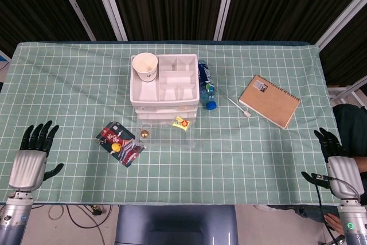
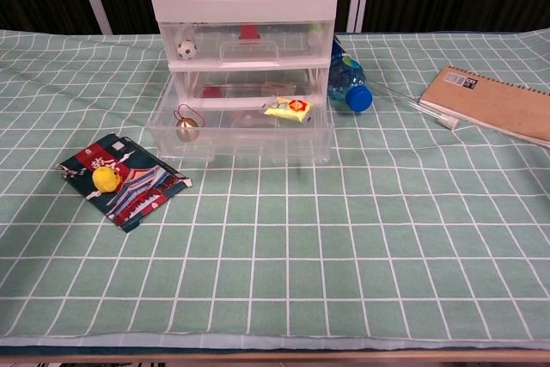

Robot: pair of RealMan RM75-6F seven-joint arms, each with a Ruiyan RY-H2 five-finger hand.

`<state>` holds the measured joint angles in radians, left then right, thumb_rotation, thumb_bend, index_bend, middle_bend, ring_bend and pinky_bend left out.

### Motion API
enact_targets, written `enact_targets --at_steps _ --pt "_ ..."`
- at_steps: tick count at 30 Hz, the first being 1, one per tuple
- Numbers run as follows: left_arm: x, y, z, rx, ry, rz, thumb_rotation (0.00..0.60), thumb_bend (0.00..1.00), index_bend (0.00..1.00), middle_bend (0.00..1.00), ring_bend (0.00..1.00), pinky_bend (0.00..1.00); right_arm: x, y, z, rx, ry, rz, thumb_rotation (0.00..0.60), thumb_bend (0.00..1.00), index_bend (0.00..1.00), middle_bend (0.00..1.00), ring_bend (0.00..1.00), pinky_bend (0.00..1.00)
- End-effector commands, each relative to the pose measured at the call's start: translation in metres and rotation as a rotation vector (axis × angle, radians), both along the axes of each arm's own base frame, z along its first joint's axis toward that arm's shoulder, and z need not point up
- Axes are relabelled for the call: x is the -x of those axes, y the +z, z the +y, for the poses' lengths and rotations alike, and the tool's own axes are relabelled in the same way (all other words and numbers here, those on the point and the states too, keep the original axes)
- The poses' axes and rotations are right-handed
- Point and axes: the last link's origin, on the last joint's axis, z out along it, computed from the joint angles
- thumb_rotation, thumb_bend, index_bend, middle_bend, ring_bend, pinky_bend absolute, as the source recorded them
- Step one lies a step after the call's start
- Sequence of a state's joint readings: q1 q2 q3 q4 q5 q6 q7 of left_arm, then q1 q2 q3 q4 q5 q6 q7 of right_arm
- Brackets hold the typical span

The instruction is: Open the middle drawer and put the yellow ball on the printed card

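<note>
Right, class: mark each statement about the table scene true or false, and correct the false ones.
1. The yellow ball lies on the printed card. True.
2. The middle drawer is pulled out. True.
3. The left hand holds the ball. False: it holds nothing, fingers spread, near the table's edge.
4. The paper cup lies tipped beside the notebook. False: it stands upright on top of the drawer unit.
5. The blue-capped bottle lies beside the drawer unit. True.
</note>
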<state>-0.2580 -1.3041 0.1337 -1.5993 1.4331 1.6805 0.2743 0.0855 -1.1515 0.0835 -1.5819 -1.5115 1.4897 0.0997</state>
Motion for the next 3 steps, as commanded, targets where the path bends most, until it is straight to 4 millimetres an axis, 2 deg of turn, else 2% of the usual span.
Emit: enact_targets --at_steps 1,3 --pt "0.0047 -0.0014 -0.0001 -0.010 0.013 -0.026 0.600 0.03 0.00 0.00 0.00 0.00 -0.0004 -0.0004 0.0003 0.005 0.020 0.020 0.600 0.04 0.00 0.00 0.00 0.22" --pt "0.0050 -0.0034 0.0004 -0.004 0.012 -0.028 0.600 0.03 0.00 0.00 0.00 0.00 -0.0002 -0.0002 0.0005 0.010 0.038 0.049 0.600 0.04 0.00 0.00 0.00 0.22"
